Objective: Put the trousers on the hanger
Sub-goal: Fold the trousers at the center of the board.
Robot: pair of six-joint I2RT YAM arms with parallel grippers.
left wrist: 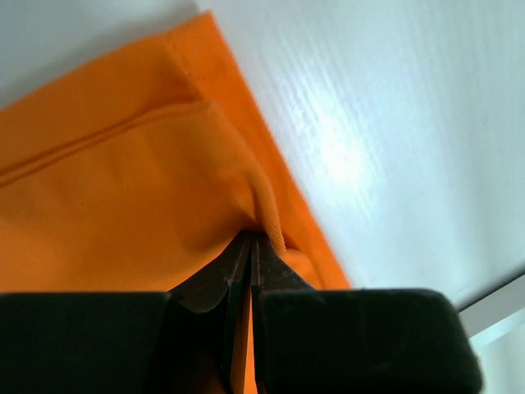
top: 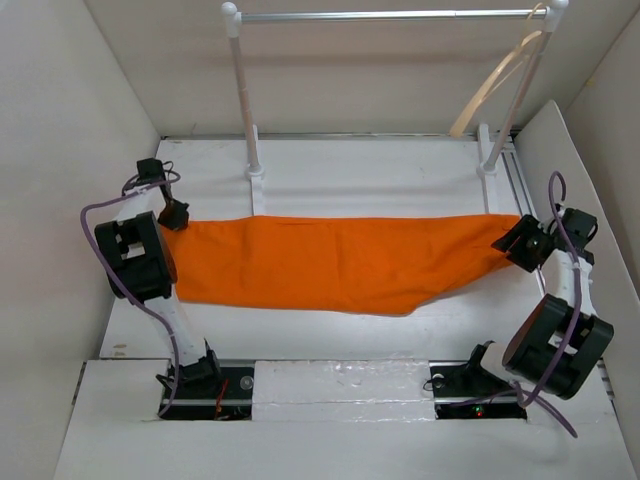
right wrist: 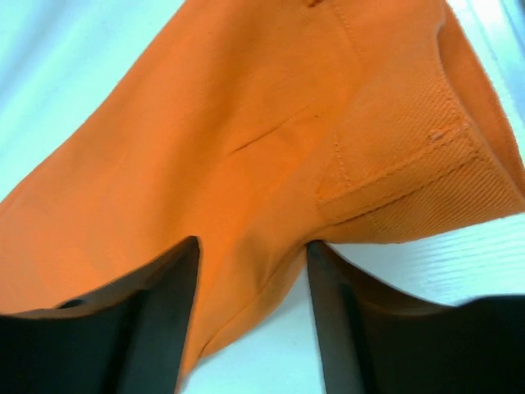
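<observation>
The L gripper is nearest to the lens in the left wrist view. Its jaws are pressed together on a small raised fold of the trousers, at the hem end of a leg, so the pincer is holding cloth and there is no gap between the tips.

In the right wrist view the R gripper has its jaws set wide apart. The orange cloth runs between them, and the waistband lies just beyond the tips. Nothing is clamped on this side.

The trousers lie flat on the table, drawn out long from left to right: leg ends at the L gripper, waist end at the R one. I judge the reason is to have one arm at each end, so the garment can be lifted as a straight band w/o bunching and then laid over the hanger. The hanger is well apart from the cloth, hooked at the right end of the bar of the rack at the back.

Arm pose, from the top view:
- L arm: goes up from its base at the near edge, the elbow is bent outward to the left, and the wrist turns back inward to the cloth corner.
- R arm: its big joint is low and far to the right, the forearm reaches away from the base, and the wrist is turned inward so the pincer points left at the waist end.

Next, prob., R must close on the waistband before any lift. With a one-sided grip the cloth would only drag.
</observation>
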